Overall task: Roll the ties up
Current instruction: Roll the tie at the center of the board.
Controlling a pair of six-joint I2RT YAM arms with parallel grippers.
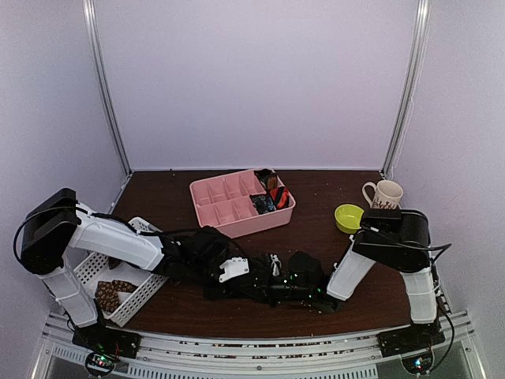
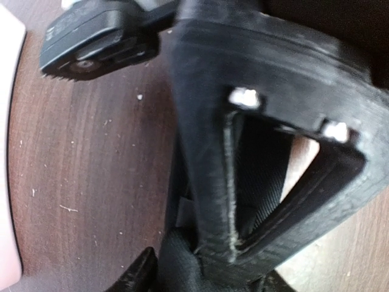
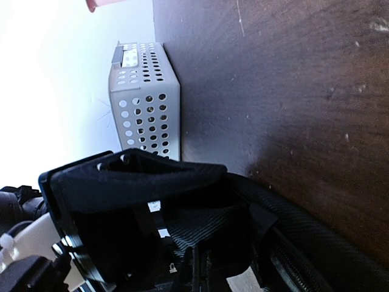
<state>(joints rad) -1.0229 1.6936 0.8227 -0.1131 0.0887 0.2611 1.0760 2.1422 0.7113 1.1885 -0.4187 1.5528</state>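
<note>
A pink divided tray (image 1: 225, 201) sits mid-desk (image 1: 331, 268). The compartments at its right end hold the coiled ties (image 1: 270, 192), one orange-striped and the others dark. At the left edge a white perforated basket (image 1: 146, 292) holds brown patterned ties (image 1: 113, 294) lying flat. A yellow-green bowl (image 1: 348, 218) and a mug (image 1: 383, 193) stand to the right.

The two arms meet in front of the tray over the black tie (image 3: 200, 226), which lies bunched on the desk. The right end effector (image 1: 280, 283) is clenched, with the tie's fabric at its fingers. Whether the left end effector (image 1: 251, 278) is grasping or released cannot be told.
</note>
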